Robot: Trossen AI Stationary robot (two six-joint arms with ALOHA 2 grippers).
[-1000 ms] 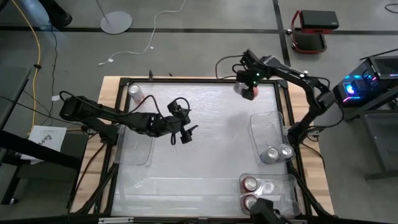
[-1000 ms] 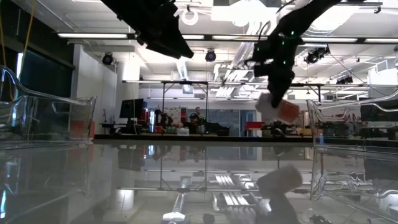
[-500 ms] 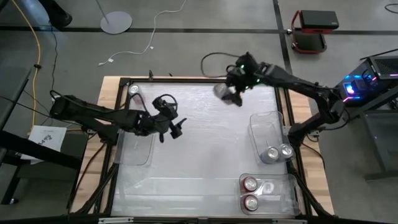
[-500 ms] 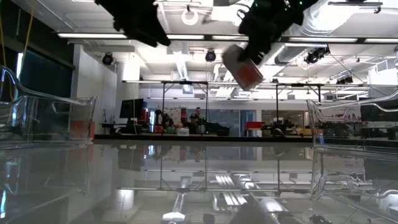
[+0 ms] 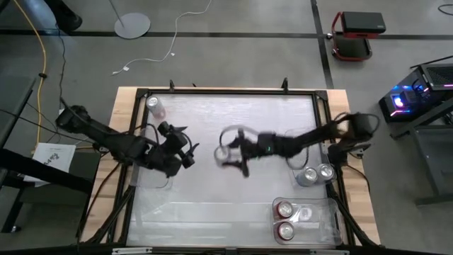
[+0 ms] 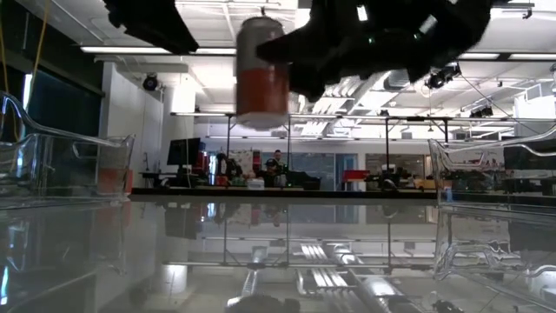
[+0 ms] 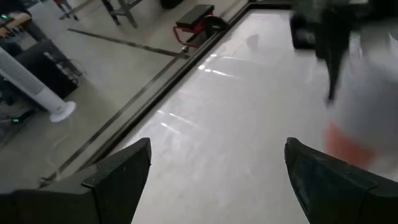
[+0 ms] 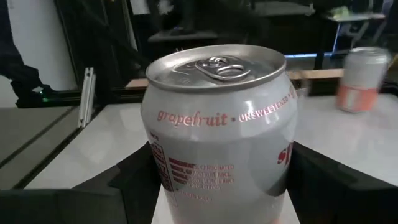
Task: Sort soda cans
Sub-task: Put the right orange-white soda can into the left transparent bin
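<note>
Near the middle of the frame in the high view, the right tool (image 5: 233, 151) is closed on a grapefruit can (image 8: 219, 127), holding it upright above the bench (image 5: 233, 113). The left tool (image 5: 185, 150) hangs center-left with its fingers spread wide and nothing between them. Another can (image 5: 154, 106) stands at the bench's upper left corner. Two silver cans (image 5: 316, 173) sit in a clear tray (image 5: 291, 145) at right, and two red-topped cans (image 5: 284, 219) lie in the tray at lower right.
</note>
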